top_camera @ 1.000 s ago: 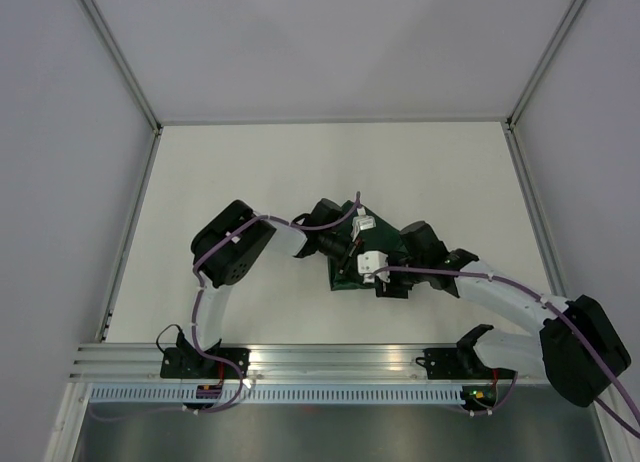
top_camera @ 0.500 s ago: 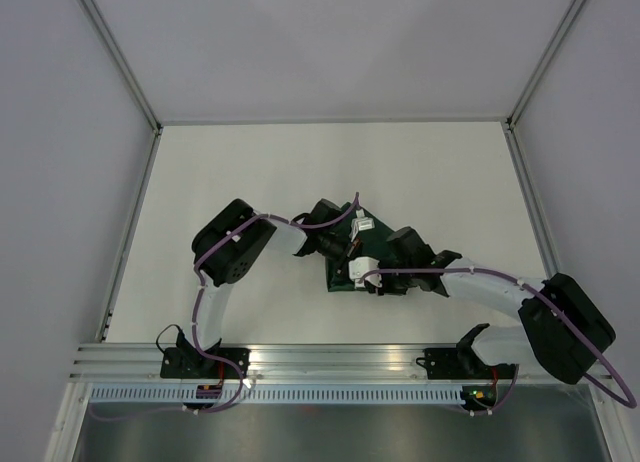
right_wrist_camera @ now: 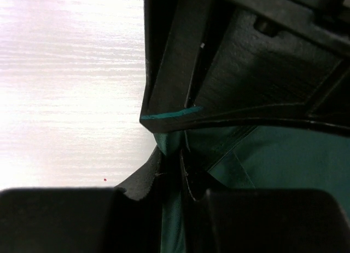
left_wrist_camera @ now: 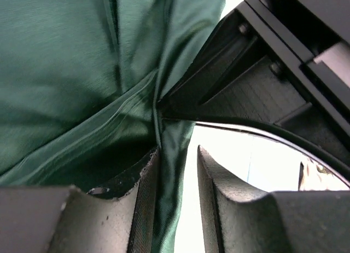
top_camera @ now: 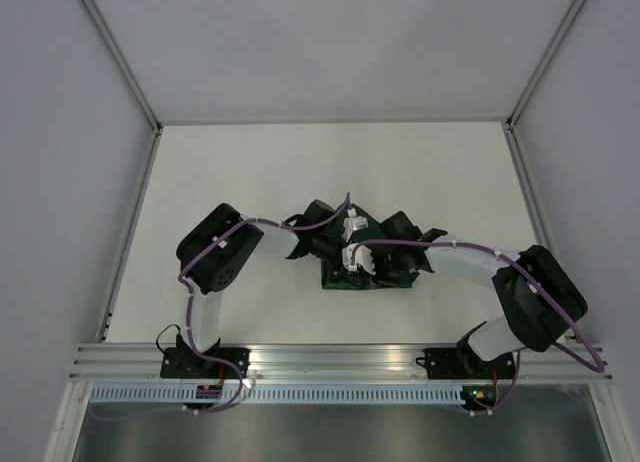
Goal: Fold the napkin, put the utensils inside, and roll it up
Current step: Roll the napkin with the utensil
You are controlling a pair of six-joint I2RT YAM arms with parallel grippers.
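The dark green napkin point(top_camera: 338, 279) lies bunched in the middle of the table, mostly covered by both gripper heads. My left gripper point(top_camera: 343, 244) reaches it from the left. In the left wrist view its jaws point(left_wrist_camera: 178, 154) stand apart, with a fold of napkin point(left_wrist_camera: 65, 72) resting against the left finger and bare table showing beside the right one. My right gripper point(top_camera: 360, 266) comes from the right. In its wrist view the jaws point(right_wrist_camera: 174, 157) are pinched on a fold of napkin point(right_wrist_camera: 284, 154). The utensils are hidden.
The two gripper heads sit almost against each other over the cloth. The right gripper's black body point(left_wrist_camera: 262, 83) fills the upper right of the left wrist view. White walls point(top_camera: 330, 52) bound the table, and an aluminium rail point(top_camera: 330, 360) runs along the near edge.
The right arm has swung left over the napkin and its jaws have closed on the cloth. The left gripper's jaws have parted, and its elbow has shifted a little left.
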